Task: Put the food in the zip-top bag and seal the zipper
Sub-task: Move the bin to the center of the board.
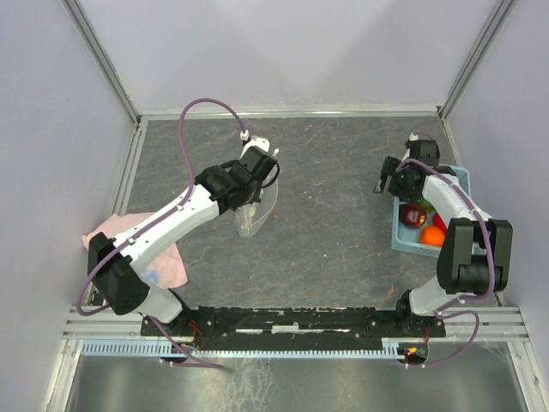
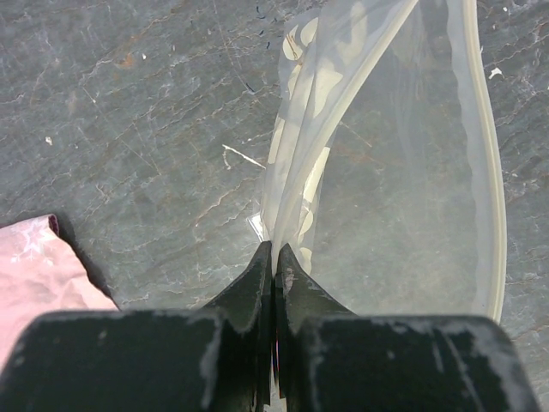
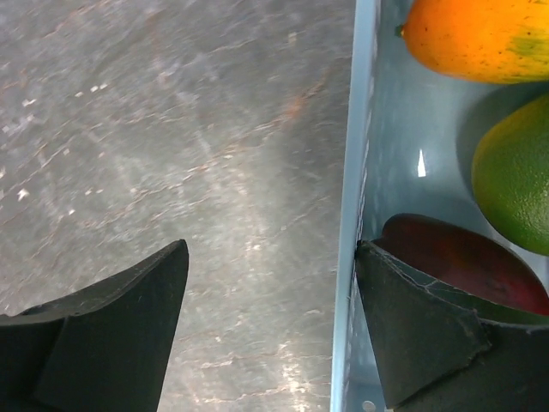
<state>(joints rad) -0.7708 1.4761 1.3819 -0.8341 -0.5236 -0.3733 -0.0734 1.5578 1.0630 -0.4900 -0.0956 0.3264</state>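
Dark stone-patterned table. At its right, a light-blue basket holds the food: orange-yellow mango, green fruit, dark maroon fruit. Left of centre, the clear zip-top bag, zipper strip curving down one side, is pinched at its edge by the closed left gripper. The right gripper, jaws apart, straddles the basket wall, one finger just beside the dark maroon fruit

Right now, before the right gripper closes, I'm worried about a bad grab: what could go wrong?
The right gripper straddles the basket wall, one finger outside, one inside by the maroon fruit; closing would likely pinch the wall. The left gripper pinches only a thin edge of the zip-top bag, which might slip free.
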